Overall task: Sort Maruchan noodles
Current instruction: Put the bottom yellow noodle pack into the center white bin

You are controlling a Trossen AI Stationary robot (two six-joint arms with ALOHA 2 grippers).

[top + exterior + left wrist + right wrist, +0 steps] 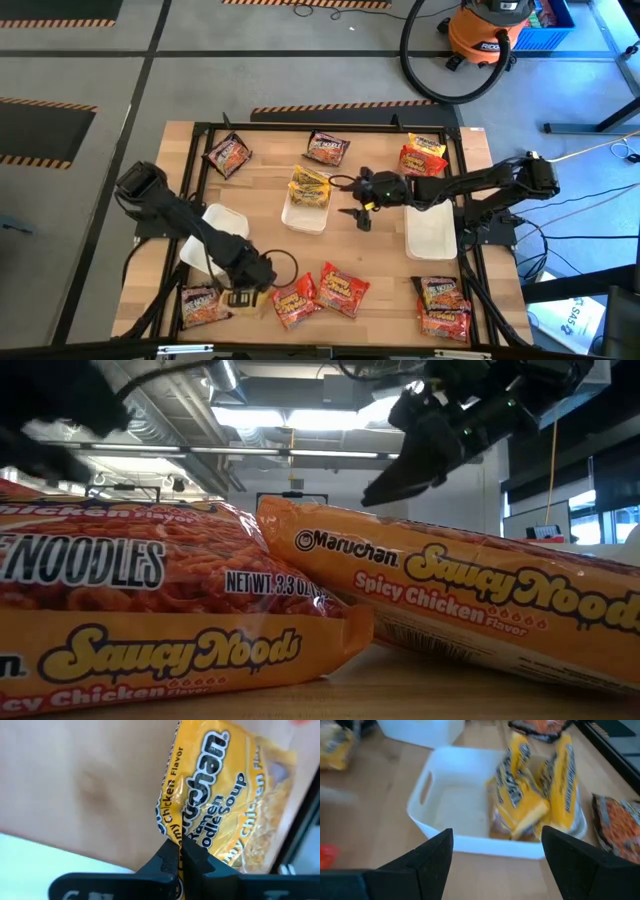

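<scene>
We see left pincer [240, 297] clamped on yellow packet [220, 805] edge, near worktop [390, 240] front edge, left of centre. White tray [303, 218] lies toward centre; packet hangs long axis away from pincer. Right pincer [358, 198] apart, nearer tray.

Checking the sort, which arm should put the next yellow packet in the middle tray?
Left, likely. The left gripper is shut on a yellow packet. The right gripper is open and holds nothing beside the middle tray.

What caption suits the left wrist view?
Left pincer shut on the edge of a yellow Maruchan noodle packet above the wooden table.
</scene>
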